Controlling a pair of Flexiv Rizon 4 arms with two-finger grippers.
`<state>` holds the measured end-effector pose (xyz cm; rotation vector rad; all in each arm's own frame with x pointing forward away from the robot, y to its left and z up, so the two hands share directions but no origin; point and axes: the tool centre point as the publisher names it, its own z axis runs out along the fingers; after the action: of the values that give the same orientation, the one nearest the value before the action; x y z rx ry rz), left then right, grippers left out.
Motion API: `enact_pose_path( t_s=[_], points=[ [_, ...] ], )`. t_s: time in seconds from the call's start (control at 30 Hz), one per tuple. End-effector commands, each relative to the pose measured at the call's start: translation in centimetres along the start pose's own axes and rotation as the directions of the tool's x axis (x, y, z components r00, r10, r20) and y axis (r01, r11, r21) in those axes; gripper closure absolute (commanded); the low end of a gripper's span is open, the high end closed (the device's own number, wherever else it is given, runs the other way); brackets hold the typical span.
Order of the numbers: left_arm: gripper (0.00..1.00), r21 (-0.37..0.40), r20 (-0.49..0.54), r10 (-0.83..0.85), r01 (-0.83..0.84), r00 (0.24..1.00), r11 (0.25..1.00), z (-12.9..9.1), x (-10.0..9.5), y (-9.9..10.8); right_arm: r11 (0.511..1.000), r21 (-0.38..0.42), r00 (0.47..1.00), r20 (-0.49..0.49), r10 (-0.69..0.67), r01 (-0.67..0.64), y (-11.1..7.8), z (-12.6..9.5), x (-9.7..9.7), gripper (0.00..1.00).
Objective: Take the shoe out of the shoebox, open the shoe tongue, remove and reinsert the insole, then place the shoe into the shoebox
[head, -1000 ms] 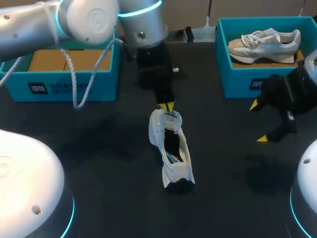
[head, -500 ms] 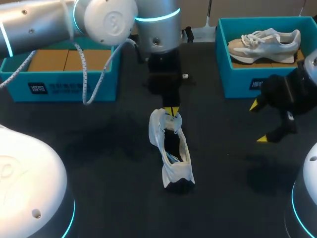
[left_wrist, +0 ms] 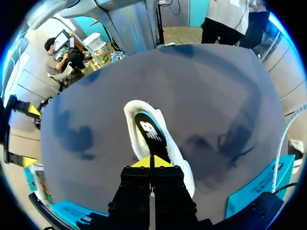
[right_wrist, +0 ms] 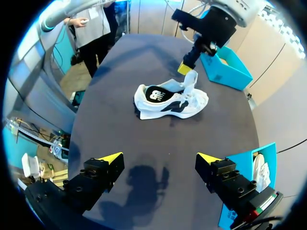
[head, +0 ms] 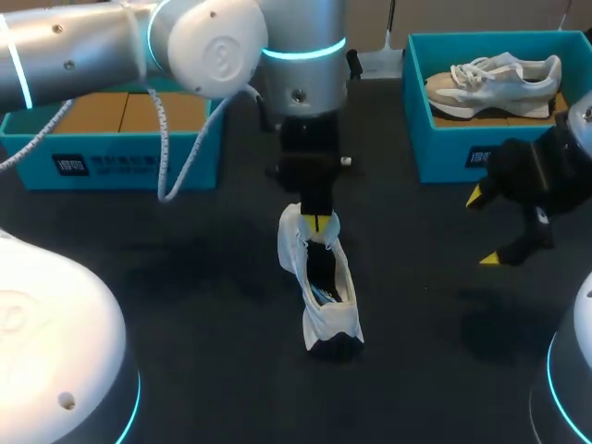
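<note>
- The table (head: 185, 277) is dark, with wide bare room in the lower left and lower middle of the head view. The near corners there are covered by the two arm bases.
- A blue box (head: 120, 162) sits at the upper left, and another blue box (head: 444, 153) at the upper right. The gap between them is taken up by the left arm.
- The right-hand box holds a second pale shoe (head: 499, 79).
- A white cable (head: 166, 139) loops down from the left arm in front of the left box.
- The right gripper (head: 483, 228) hangs at the right edge, below the right box. Its fingers are spread wide on nothing, well apart from the shoe.
- The shoe (head: 324, 287) lies on the table at the middle of the frame, outside both boxes. It is white, with a black insole (left_wrist: 148, 132) showing.
- The left gripper (head: 319, 222) is at the shoe's upper end, tips pinched together on the tongue (right_wrist: 191, 81), which stands up white.
</note>
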<state>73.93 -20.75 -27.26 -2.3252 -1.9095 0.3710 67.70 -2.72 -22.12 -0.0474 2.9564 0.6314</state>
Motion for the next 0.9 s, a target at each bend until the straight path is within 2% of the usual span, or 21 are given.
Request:
enact_pose_path(
  t_s=[0.03, 0.2, 0.23, 0.6, 0.63, 0.77, 0.9],
  points=[
    [1.00, -0.011, -0.049, -0.053, 0.052, 0.997, 0.999, 1.1, -0.9, -0.8, 1.000, 0.001, 1.000, 0.003, 0.000, 0.000, 0.0, 0.1, 0.1, 0.00],
    [1.00, -0.017, -0.068, -0.142, 0.142, 0.987, 0.990, 2.6, -1.3, -1.2, 1.000, 0.001, 1.000, 0.003, 0.000, 0.000, 0.0, 0.1, 0.1, 0.00],
    [1.00, -0.020, -0.037, -0.137, 0.136, 0.990, 0.991, 2.7, -1.3, -1.2, 1.000, 0.001, 1.000, 0.003, 0.000, 0.000, 0.0, 0.1, 0.1, 0.00],
    [1.00, -0.021, -0.021, -0.127, 0.127, 0.992, 0.992, 2.7, -1.3, -1.2, 1.000, 0.001, 1.000, 0.003, 0.000, 0.000, 0.0, 0.1, 0.1, 0.00],
    [1.00, 0.007, -0.042, -0.144, 0.145, 0.989, 0.989, 3.0, -1.4, -1.3, 1.000, 0.001, 1.000, 0.003, 0.000, 0.000, 0.0, 0.1, 0.1, 0.00],
    [1.00, -0.006, -0.113, -0.185, 0.185, 0.976, 0.983, 4.6, -1.4, -1.8, 1.000, 0.001, 1.000, 0.003, 0.000, 0.000, 0.0, 0.1, 0.1, 0.00],
    [1.00, -0.008, -0.120, -0.197, 0.198, 0.973, 0.980, 5.3, -1.2, -2.2, 1.000, 0.001, 1.000, 0.003, 0.000, 0.000, 0.0, 0.1, 0.1, 0.00]
  ],
)
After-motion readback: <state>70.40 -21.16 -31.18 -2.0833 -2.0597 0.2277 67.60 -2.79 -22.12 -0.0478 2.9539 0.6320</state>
